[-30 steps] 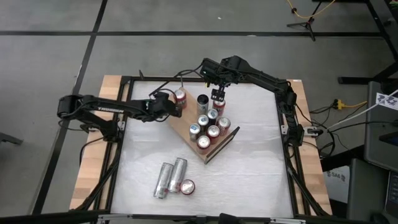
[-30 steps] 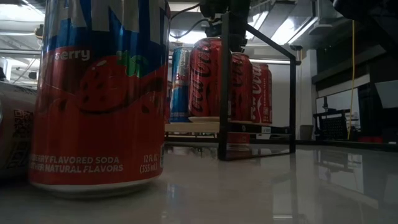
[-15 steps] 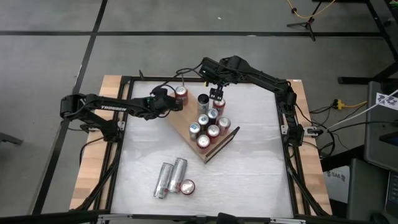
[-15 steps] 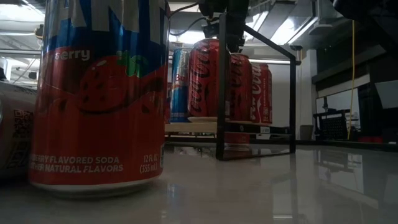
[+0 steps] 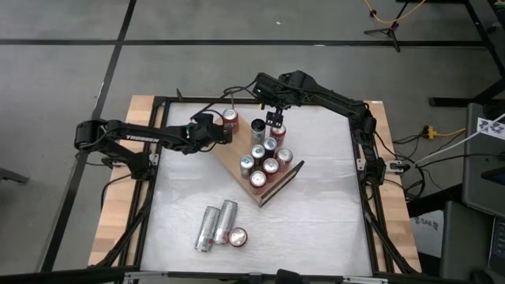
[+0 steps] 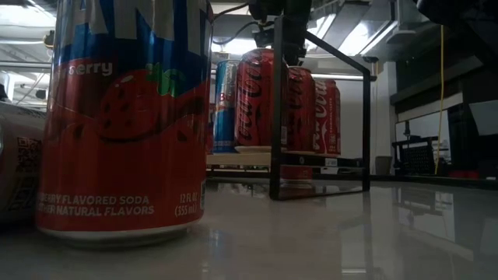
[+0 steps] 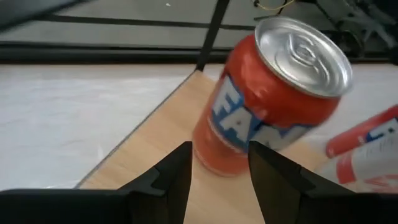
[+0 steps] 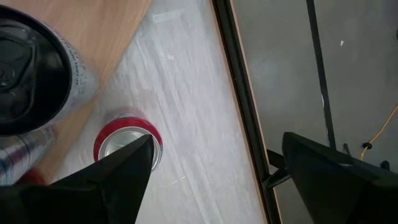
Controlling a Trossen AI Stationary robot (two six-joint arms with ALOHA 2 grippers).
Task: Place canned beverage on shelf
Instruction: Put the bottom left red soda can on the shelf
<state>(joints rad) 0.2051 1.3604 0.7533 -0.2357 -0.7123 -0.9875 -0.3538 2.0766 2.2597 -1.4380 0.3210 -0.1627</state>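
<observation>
On the white table (image 5: 316,213), from left to right: left gripper (image 5: 223,132) partly closed and empty beside an upright orange can (image 5: 230,119) on the shelf (image 5: 278,187); right gripper (image 5: 275,120), fingers spread, hovers above shelf cans, holding nothing.

tabletop (image 5: 316,213): white, black-framed; my shelf sits angled on it.
shelf (image 5: 237,152): wooden board carrying upright cans (image 5: 261,162).
orange can (image 5: 230,119): upright at its far corner.
near edge: two silver cans (image 5: 216,224) lying, one red can (image 5: 237,236) beside them.
</observation>
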